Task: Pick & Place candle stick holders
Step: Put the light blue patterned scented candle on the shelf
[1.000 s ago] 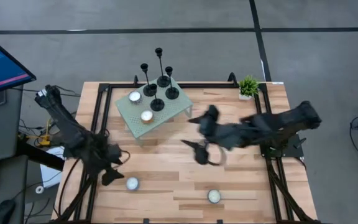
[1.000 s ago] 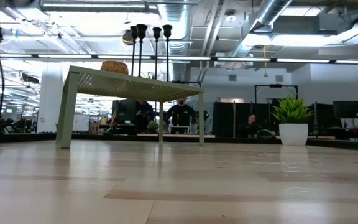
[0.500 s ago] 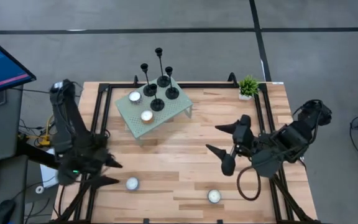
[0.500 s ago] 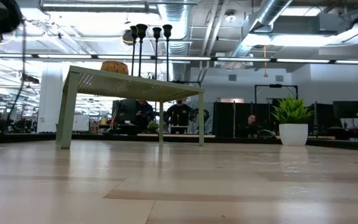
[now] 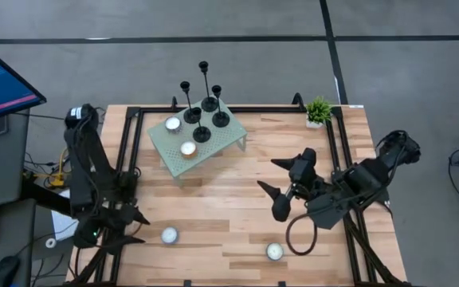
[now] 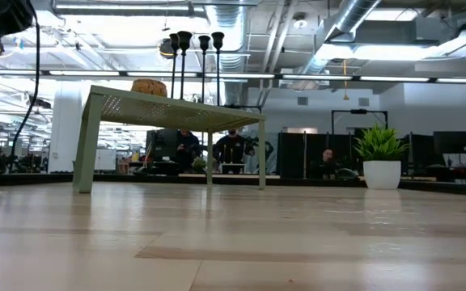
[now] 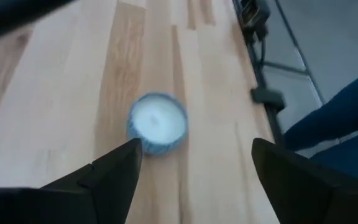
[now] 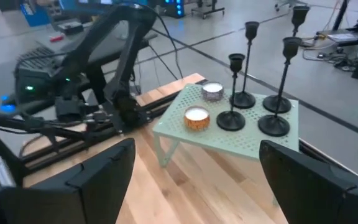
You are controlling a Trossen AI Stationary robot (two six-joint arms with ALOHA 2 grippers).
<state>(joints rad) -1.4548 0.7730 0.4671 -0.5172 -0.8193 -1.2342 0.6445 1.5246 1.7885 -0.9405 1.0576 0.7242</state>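
The right gripper [image 5: 279, 185] hangs over the right half of the bench [image 5: 213, 199], fingers spread wide and empty, touching nothing. The left gripper [image 5: 131, 226] sits near the bench's left edge toward the front corner, also released and empty, just beside a tealight [image 5: 170, 235]; in its wrist view that tealight lies between the parted fingers [image 7: 114, 174] but farther out. The four candle stick holders [image 5: 204, 102] stand upright on the pale green stand [image 5: 178, 163] near the bench's back edge, left of centre, well apart from both grippers. Two more tealights [image 5: 188, 148] rest on the stand beside them.
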